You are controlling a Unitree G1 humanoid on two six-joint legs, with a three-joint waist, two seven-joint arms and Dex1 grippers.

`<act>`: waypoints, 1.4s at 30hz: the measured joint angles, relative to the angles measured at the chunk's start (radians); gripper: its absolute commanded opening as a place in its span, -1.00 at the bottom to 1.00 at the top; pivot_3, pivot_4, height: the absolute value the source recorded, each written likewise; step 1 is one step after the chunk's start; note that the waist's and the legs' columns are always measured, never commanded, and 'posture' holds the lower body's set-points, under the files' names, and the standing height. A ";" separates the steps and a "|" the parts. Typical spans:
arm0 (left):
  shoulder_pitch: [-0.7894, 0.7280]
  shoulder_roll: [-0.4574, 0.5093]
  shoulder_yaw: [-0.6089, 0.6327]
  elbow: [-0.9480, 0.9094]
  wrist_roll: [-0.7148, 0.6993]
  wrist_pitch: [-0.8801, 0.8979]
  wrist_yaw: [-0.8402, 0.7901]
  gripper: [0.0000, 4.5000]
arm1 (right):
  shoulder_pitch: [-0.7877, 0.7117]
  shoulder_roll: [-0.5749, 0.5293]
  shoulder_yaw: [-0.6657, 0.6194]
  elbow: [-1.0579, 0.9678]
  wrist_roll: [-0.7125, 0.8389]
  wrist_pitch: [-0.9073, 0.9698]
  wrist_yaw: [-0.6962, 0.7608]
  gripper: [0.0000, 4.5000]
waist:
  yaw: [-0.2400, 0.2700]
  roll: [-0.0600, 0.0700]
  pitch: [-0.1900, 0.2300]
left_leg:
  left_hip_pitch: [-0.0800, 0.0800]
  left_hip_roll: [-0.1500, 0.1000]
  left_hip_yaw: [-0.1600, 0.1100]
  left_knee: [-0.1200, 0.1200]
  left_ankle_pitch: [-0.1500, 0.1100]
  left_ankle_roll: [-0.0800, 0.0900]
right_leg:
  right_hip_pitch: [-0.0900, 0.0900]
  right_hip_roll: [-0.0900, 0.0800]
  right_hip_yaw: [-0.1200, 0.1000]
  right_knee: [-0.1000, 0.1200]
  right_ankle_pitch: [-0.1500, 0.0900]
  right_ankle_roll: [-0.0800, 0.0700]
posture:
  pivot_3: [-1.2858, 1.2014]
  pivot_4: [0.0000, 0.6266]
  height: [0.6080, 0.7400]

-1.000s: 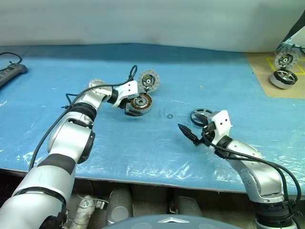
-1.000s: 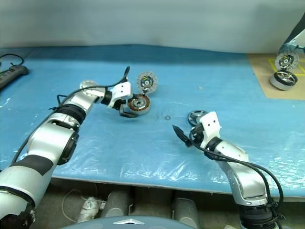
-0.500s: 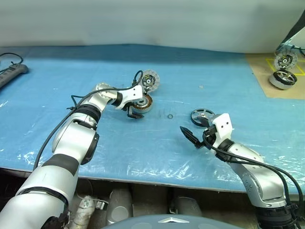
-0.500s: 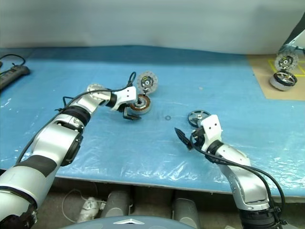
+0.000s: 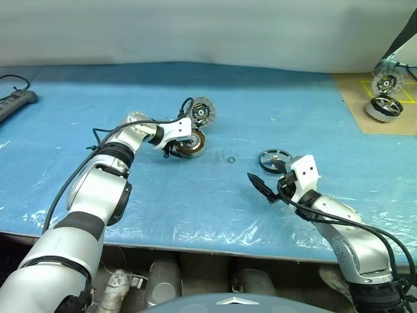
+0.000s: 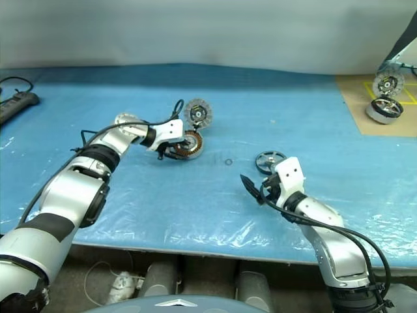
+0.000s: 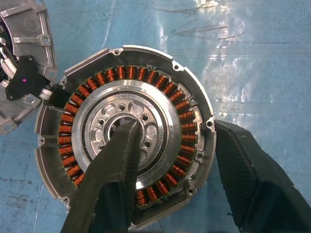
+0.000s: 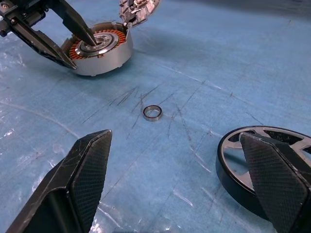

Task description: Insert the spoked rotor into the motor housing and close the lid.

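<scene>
Table [image 5: 208,195] under blue plastic sheet; pale wall [image 5: 208,29] behind.

Copper windings on blue

The motor housing [image 7: 127,141] is silver-grey with a ring of orange-copper windings; the table cover [image 5: 215,195] is blue; the gripper fingers [image 7: 109,179] are black.

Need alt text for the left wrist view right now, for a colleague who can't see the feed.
Close view down onto the motor housing, a round silver can with a ring of copper windings, lying on blue sheeting. The left gripper straddles its wall: one black finger over the silvery centre, the other outside the rim. The lid lies at the housing's edge.
</scene>
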 measured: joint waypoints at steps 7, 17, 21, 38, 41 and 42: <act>0.026 -0.014 0.028 -0.081 -0.051 0.089 -0.115 -0.10 | -0.003 -0.001 0.000 0.000 -0.004 0.000 0.006 1.00 | 0.002 0.000 0.000 | 0.000 0.000 0.000 -0.005 0.000 0.000 | 0.000 -0.001 -0.001 -0.003 0.000 0.000 | 0.03 -0.52 1.00; 0.326 -0.003 -0.049 -0.982 -0.074 0.952 -0.147 -0.10 | 0.026 0.000 0.010 -0.004 -0.009 0.002 0.008 1.00 | 0.002 0.003 -0.002 | 0.001 -0.007 0.001 -0.013 0.002 0.005 | 0.000 -0.010 -0.004 -0.004 -0.002 0.001 | 0.03 -0.52 1.00; 0.407 0.063 -0.118 -1.227 -0.080 1.138 -0.146 -0.10 | 0.026 -0.002 0.015 -0.005 -0.010 0.002 0.012 1.00 | -0.005 0.004 -0.003 | 0.001 -0.008 0.001 -0.016 0.001 0.003 | -0.001 -0.010 -0.003 -0.005 -0.004 0.001 | 0.03 -0.52 1.00; 0.448 0.119 -0.054 -1.198 -0.355 1.121 -0.099 0.76 | -0.025 0.003 0.034 0.005 0.007 0.003 0.052 1.00 | -0.007 0.007 -0.005 | -0.005 -0.011 0.001 -0.017 0.002 0.004 | -0.008 -0.010 -0.002 -0.005 -0.006 0.002 | 0.03 -0.52 1.00; 0.488 0.209 -0.020 -1.207 -0.452 1.082 -0.207 0.76 | -0.048 0.002 0.033 0.005 0.026 0.005 0.075 1.00 | -0.015 0.007 -0.005 | -0.013 -0.013 0.001 -0.017 0.005 0.007 | -0.016 -0.009 -0.004 -0.003 -0.003 0.006 | 0.03 -0.52 1.00; 0.501 0.234 -0.008 -1.211 -0.488 1.072 -0.248 0.76 | -0.057 0.002 0.034 0.006 0.026 0.005 0.079 1.00 | -0.017 0.007 -0.005 | -0.016 -0.012 0.001 -0.017 0.005 0.007 | -0.018 -0.008 -0.005 -0.003 -0.003 0.006 | 0.03 -0.52 1.00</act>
